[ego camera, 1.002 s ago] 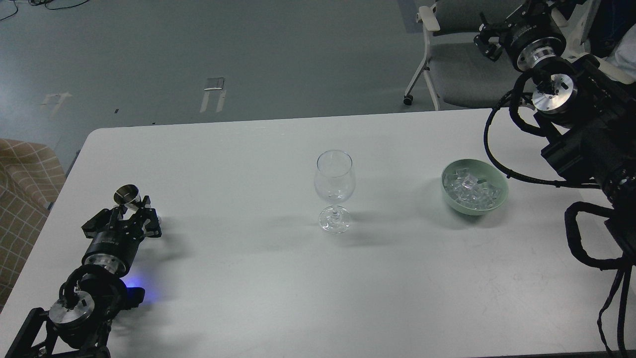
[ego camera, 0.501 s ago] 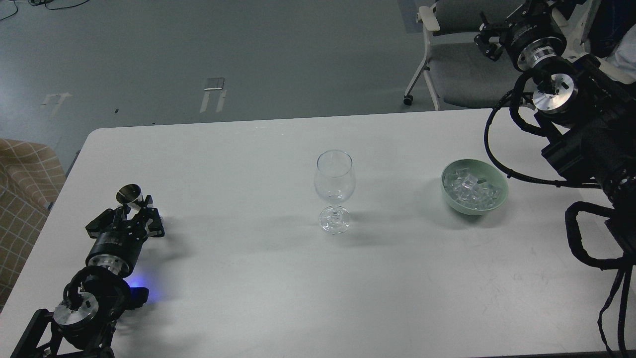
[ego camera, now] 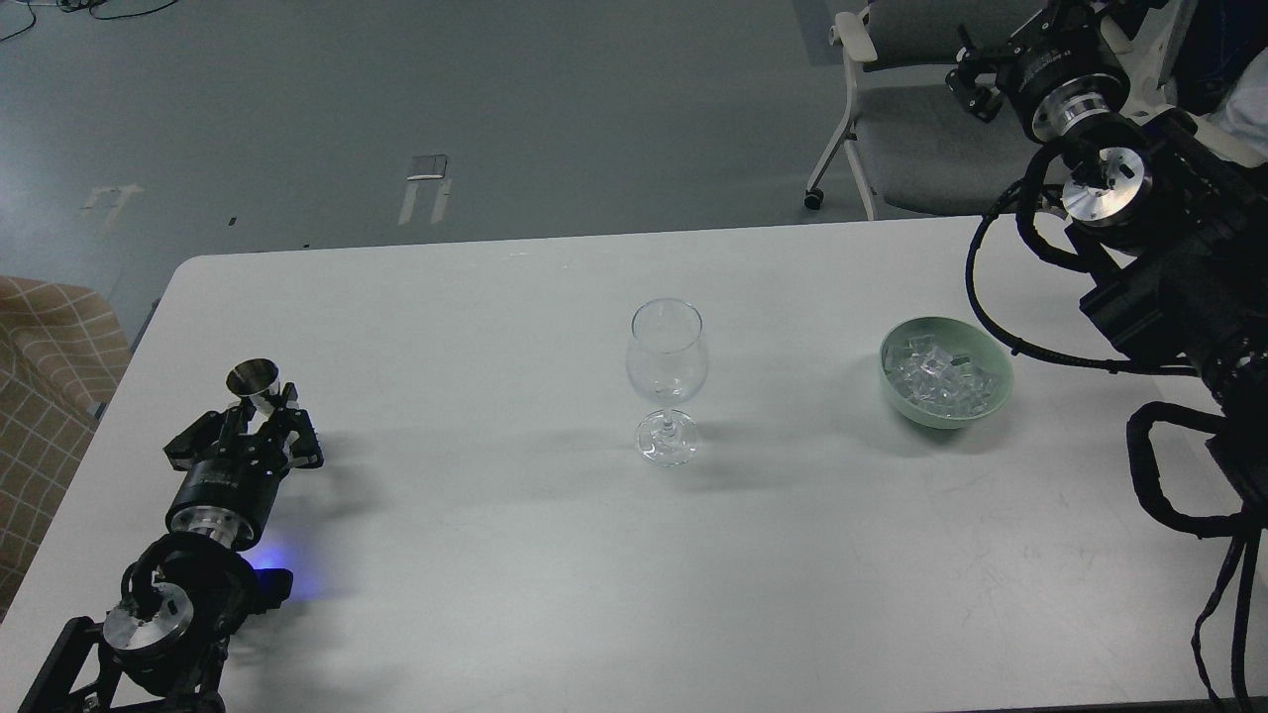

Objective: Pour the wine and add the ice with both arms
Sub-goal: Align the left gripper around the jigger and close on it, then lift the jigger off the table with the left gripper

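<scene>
A white table [ego camera: 515,555] stands on a grey floor. My left gripper [ego camera: 260,414] is closed around a small metal cup [ego camera: 254,381] near the left edge; any wine in it is not visible. The empty wine glass [ego camera: 668,376] stands upright well to its right, mid-table. Farther right, ice [ego camera: 936,374] fills a green bowl [ego camera: 995,396], nearer my right gripper [ego camera: 976,84] (too dark to read its fingers), raised beyond the table.
</scene>
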{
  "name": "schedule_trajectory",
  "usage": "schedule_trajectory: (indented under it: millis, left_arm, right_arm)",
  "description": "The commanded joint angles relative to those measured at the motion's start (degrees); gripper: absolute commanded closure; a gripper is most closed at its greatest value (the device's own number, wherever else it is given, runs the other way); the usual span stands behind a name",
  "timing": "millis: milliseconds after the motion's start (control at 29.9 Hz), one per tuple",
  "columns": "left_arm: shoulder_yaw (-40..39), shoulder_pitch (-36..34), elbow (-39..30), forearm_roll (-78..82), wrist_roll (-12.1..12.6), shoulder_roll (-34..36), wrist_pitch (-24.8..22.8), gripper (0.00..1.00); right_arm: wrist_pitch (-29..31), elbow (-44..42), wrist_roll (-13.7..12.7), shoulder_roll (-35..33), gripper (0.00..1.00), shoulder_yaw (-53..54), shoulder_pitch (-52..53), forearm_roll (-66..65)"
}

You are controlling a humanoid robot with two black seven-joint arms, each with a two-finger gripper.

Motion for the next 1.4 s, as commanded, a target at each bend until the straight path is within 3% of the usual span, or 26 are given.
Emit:
schedule_trajectory:
  millis: [0, 1369]
  left_arm:
    - [-0.07, -0.08, -0.09, 0.0, 0.0, 0.0, -0.21, 0.67]
    - [0.11, 1.5, -12.22, -0.09, 0.27, 2.37, -1.53, 0.88]
  right_arm:
    - [0.0, -0.07, 0.0, 0.0, 0.0, 0.0, -0.05, -0.09]
    - [0.0, 0.02, 0.0, 0.0, 0.0, 0.0, -0.05, -0.09]
